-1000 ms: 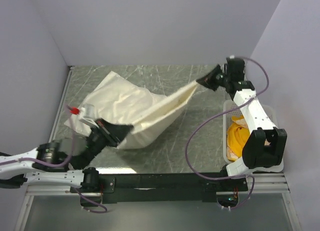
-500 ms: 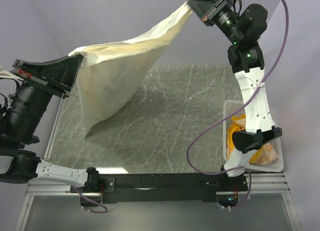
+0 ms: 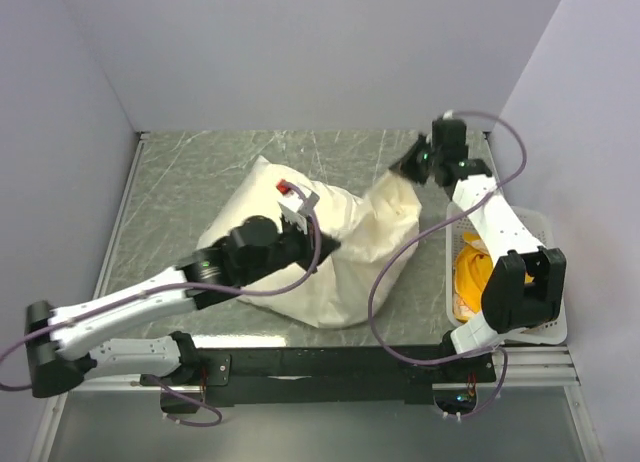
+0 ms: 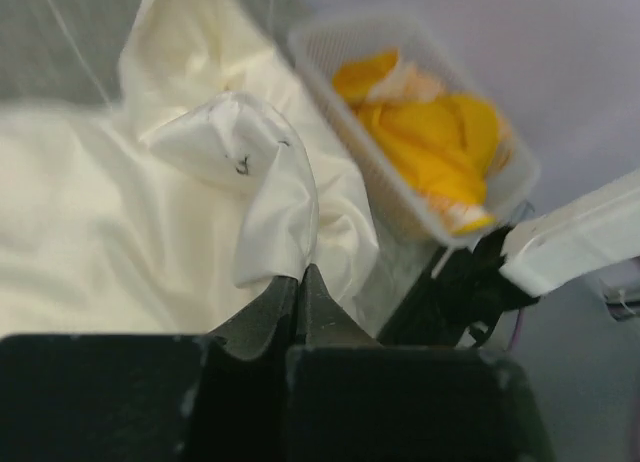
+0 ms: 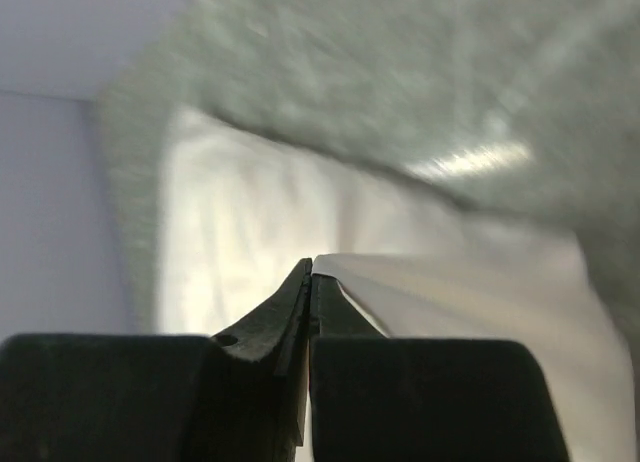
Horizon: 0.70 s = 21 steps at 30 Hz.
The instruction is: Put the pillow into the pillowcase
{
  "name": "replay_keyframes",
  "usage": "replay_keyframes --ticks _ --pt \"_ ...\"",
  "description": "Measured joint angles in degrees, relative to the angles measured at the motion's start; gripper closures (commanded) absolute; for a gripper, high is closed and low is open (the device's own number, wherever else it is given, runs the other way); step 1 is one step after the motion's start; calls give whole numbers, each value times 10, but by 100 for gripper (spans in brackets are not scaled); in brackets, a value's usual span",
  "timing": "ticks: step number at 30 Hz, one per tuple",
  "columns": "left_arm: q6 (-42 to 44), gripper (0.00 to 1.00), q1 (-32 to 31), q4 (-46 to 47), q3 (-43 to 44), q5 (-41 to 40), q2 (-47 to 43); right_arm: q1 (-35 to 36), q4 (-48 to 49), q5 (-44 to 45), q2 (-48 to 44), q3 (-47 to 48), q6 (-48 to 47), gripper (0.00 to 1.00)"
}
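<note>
Top view: the pillowcase lies bunched on the table left of the basket, its long axis slanting toward the basket's far end. The left tool holds one end of its open edge, and the right tool holds the corner nearest the basket. No pillow print shows; the bulge suggests the pillow is inside.

Left wrist: the tool is clamped on a fold.

Right wrist: the tool is clamped on the hem.
</note>
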Motion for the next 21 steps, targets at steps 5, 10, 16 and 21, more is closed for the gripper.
replay_keyframes --ticks 5,10,16,21 --pt "-153 99 196 50 -209 159 33 32 -11 27 1 -93 -21 100" --pt "-245 99 502 51 -234 274 -12 115 -20 29 111 58 -44 100" --pt "-277 99 762 49 -141 362 -31 176 -52 -7 294 327 -57 100" --pt "-276 99 701 44 -157 399 -85 171 -75 -29 315 333 -63 100"
